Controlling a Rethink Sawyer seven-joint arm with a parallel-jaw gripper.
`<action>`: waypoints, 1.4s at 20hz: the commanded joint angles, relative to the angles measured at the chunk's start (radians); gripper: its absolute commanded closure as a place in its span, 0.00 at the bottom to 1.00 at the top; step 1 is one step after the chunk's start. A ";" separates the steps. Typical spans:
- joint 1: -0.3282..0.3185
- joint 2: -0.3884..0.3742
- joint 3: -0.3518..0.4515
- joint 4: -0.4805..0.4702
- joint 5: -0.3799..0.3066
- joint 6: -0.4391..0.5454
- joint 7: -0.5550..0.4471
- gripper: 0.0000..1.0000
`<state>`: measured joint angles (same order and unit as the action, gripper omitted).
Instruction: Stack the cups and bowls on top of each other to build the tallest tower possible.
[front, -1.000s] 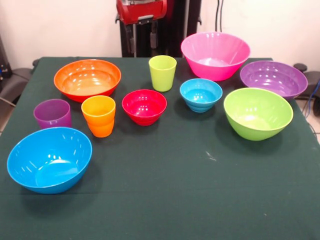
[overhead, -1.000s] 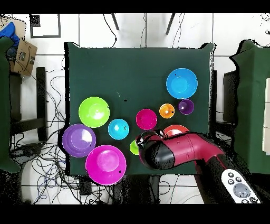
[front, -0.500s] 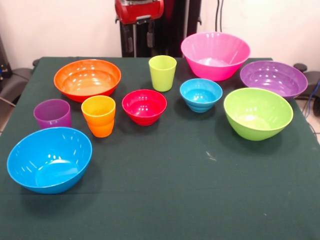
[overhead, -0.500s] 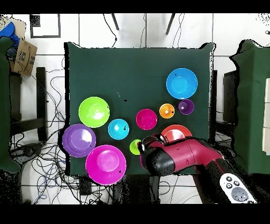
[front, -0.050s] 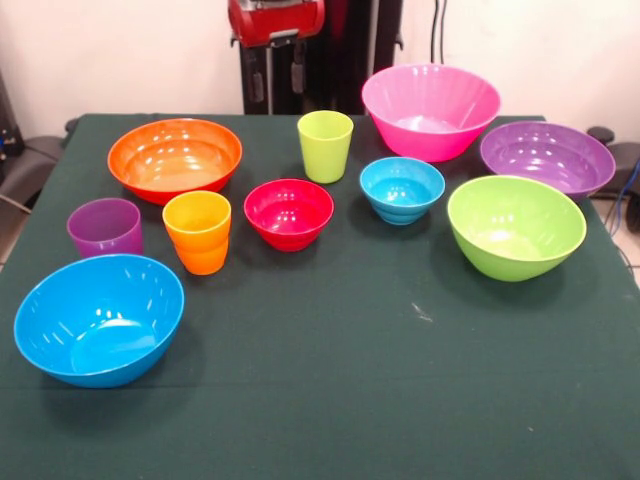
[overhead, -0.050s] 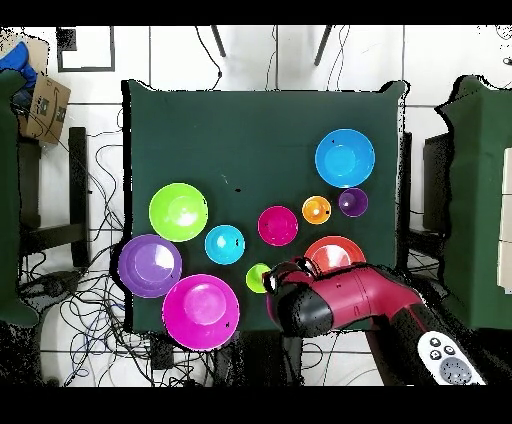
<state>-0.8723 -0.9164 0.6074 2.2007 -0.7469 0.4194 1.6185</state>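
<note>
On the dark green table (front, -0.050s: 400, 400) stand ten separate vessels, none on top of another; there is no tower. They are three cups and seven bowls.

The three cups: a lime green cup (front, -0.050s: 325, 145) toward the far side, in the middle; a ridged orange cup (front, -0.050s: 197, 231) and a translucent purple cup (front, -0.050s: 105, 227) at the left, near each other but apart.

The five large bowls: an orange bowl (front, -0.050s: 175, 157) at the far left; a pink bowl (front, -0.050s: 430, 110) at the far right; a purple bowl (front, -0.050s: 547, 157) at the right edge, just beside the pink one; a lime green bowl (front, -0.050s: 516, 226) in front of the purple one; a blue bowl (front, -0.050s: 98, 318) at the near left.

The two small bowls: a red bowl (front, -0.050s: 288, 213) in the middle, between the orange cup and a ridged light blue bowl (front, -0.050s: 402, 189).

In the front view the gripper (front, -0.050s: 278, 68) hangs above the far edge of the table, under the red wrist (front, -0.050s: 276, 18) of the arm; two dark fingers (front, -0.050s: 299, 70) point down, apart from each other, and they hold nothing. In the overhead view the red and black arm (overhead, -0.050s: 345, 300) covers a part of the orange bowl and lies just beside the lime green cup; the gripper itself is hidden under it there.
</note>
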 joint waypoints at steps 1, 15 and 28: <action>0.039 0.112 -0.072 0.026 -0.129 -0.091 0.059 0.00; 0.132 0.177 -0.194 -0.016 -0.187 -0.203 0.121 0.00; 0.190 0.138 -0.224 0.041 -0.096 -0.240 0.143 0.00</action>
<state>-0.7314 -0.7790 0.4095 2.2077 -0.8518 0.2289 1.6187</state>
